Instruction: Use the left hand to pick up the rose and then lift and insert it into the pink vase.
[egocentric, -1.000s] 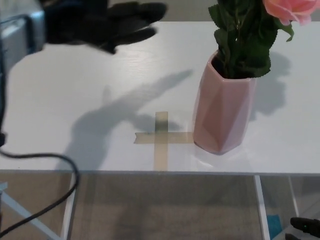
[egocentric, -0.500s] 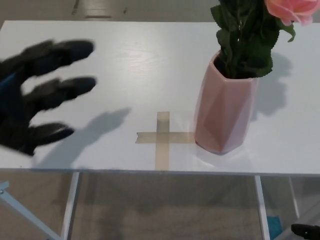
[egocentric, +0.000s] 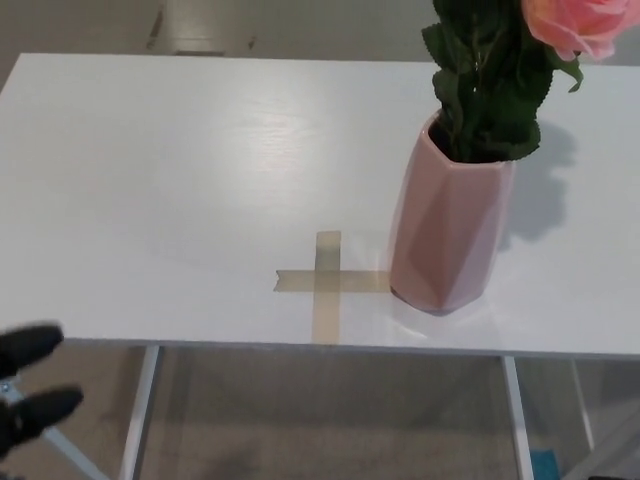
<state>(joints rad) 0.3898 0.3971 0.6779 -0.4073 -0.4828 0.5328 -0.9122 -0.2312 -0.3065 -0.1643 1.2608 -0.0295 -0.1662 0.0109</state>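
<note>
**Rose standing in the pink vase, left hand raised in front of the table's edge**

Head view: The rose sits at the top right corner, its pale pink bloom partly cut off by the picture's upper and right edges. The petals look soft and layered, lighter toward the rim. Below the bloom hangs a thick cluster of dark green leaves, which spills over the mouth of the vase and hides the stem entirely. The leaves lean a little to the left of the bloom.

The pink vase stands upright on the white table, toward the right side and near the front edge. It is a faceted, angular piece with flat panels, wider through the middle and narrower at the foot, in a matte dusty pink. Its shadow and that of the leaves fall on the table to its right.

Just left of the vase's foot lies a cross of tan tape, stuck flat to the table; the right arm of the cross reaches the base of the vase.

The left hand shows only at the lower left corner, in front of the table's front edge and well apart from vase and rose. Two black fingertips are visible, spread apart from each other and holding nothing. The right hand does not show.

Under the table, white legs and a beige floor are seen.
</note>
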